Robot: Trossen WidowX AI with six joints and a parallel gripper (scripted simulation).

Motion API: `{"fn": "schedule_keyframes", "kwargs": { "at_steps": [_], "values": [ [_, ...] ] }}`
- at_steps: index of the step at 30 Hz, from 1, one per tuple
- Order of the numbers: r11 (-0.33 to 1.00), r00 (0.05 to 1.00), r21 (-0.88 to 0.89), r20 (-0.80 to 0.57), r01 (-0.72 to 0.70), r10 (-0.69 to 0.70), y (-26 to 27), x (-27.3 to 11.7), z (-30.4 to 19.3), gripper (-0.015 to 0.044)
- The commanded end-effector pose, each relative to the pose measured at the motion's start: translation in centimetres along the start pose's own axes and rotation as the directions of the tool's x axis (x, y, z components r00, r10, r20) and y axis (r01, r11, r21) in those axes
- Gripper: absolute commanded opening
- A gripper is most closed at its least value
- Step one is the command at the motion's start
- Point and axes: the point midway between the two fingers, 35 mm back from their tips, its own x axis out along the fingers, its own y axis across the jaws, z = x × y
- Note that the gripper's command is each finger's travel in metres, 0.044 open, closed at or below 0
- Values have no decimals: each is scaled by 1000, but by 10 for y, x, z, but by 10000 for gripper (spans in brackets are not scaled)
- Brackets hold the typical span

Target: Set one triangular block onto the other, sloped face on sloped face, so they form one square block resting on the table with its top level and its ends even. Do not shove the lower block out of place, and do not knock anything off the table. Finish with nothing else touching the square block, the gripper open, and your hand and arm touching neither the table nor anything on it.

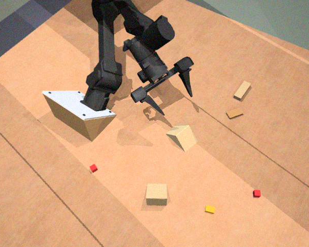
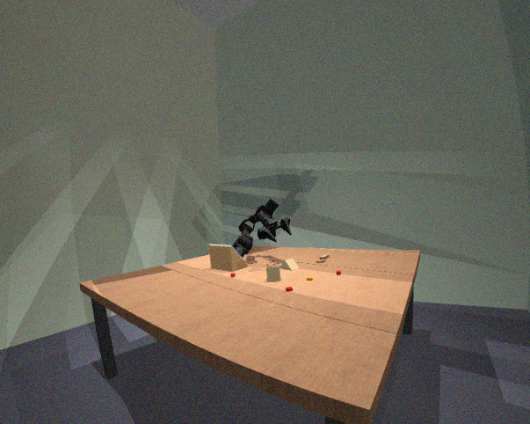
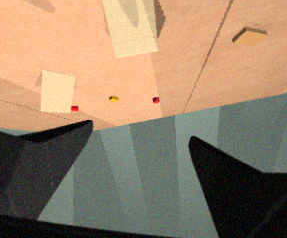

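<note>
One pale triangular block rests on the table, a dark triangular end and a sloped face showing in the top view. The other pale block stands apart from it, farther from the arm's base; its slope is hard to make out. My gripper is open and empty, raised above the table on the arm's side of the first block. It touches neither block. Its shadow falls partly on the first block.
The arm's base stands on a large wedge mount. Around lie red cubes, a yellow piece and two small wooden pieces.
</note>
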Motion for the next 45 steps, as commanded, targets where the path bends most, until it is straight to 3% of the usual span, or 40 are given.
{"fn": "schedule_keyframes", "kwargs": {
  "at_steps": [1,12,31,45],
  "values": [
    [952,987,-307,154,6,43,30,6,63,440],
    [948,986,-319,160,6,47,31,9,64,440],
    [948,987,-319,158,11,41,22,100,84,440],
    [948,987,-317,157,13,39,24,102,86,440]
  ]
}}
